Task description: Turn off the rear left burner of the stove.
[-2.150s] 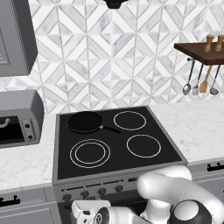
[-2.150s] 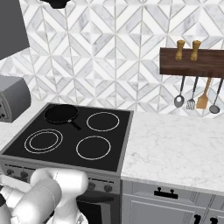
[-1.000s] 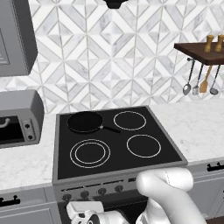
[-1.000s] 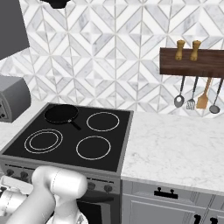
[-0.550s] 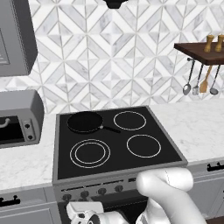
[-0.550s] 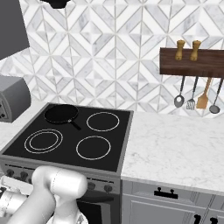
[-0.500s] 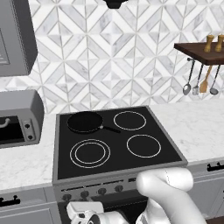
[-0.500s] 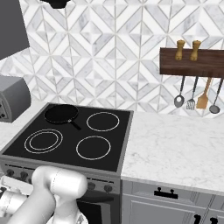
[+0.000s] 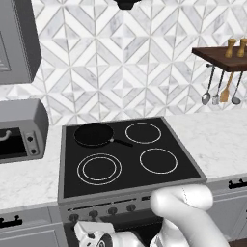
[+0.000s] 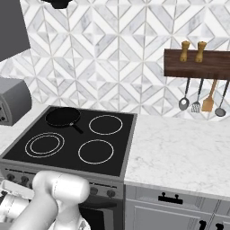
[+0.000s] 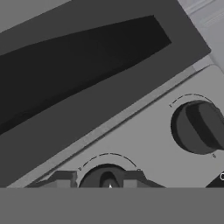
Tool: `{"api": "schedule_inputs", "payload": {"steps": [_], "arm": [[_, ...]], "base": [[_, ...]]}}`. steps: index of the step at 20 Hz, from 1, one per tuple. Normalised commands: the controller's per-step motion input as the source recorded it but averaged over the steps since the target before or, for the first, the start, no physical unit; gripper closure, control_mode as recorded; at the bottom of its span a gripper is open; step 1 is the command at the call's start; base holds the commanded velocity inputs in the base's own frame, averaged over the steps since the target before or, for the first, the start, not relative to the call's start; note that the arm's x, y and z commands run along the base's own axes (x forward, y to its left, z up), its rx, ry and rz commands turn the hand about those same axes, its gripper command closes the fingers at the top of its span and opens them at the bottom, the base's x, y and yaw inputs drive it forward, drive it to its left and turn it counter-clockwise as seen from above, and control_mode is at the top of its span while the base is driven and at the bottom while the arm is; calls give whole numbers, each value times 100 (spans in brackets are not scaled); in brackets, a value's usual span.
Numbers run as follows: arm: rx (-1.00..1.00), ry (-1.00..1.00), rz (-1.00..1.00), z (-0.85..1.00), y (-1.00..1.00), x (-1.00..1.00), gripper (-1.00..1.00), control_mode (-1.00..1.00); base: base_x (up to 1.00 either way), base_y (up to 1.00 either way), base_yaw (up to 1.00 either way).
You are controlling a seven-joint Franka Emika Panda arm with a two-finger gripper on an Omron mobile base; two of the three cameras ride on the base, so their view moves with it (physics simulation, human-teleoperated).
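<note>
The stove (image 9: 130, 185) has a flat black glass top and a front row of small dark knobs (image 9: 112, 211). A black skillet (image 9: 94, 134) sits over the rear left burner and hides it. My gripper (image 9: 86, 231) is low in front of the left end of the knob row. In the hand view the gripper (image 11: 99, 179) straddles one dark round knob (image 11: 109, 175), and its fingertips (image 11: 64, 178) are open at the knob's two sides. A second knob (image 11: 199, 127) is to the right of it.
A grey toaster oven (image 9: 19, 130) stands on the counter left of the stove. Marble counter (image 10: 179, 152) runs to the right, with utensils (image 10: 196, 101) hanging under a wooden shelf. The dark oven window (image 11: 78, 65) is beside the knobs. My white elbow (image 9: 185, 205) bulges before the stove front.
Over two seconds the elbow has sunk a little and the hand has eased down and left by the knob row. In the last half second the hand has tilted a little by the knobs.
</note>
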Motion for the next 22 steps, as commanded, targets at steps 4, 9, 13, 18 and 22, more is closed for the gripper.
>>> {"api": "schedule_inputs", "payload": {"steps": [4, 9, 13, 18, 22], "arm": [[48, 10, -25, 33, -8, 17, 100, -100], [48, 18, -34, 44, 0, 47, 100, -100], [49, 19, -36, 52, 0, 57, 100, -100], [58, 13, -38, 54, -8, 49, 100, -100], [70, 9, -38, 56, -21, 39, 100, -100]], "base": [[0, 0, 0], [0, 0, 0], [0, 0, 0], [0, 0, 0], [0, 0, 0]]}}
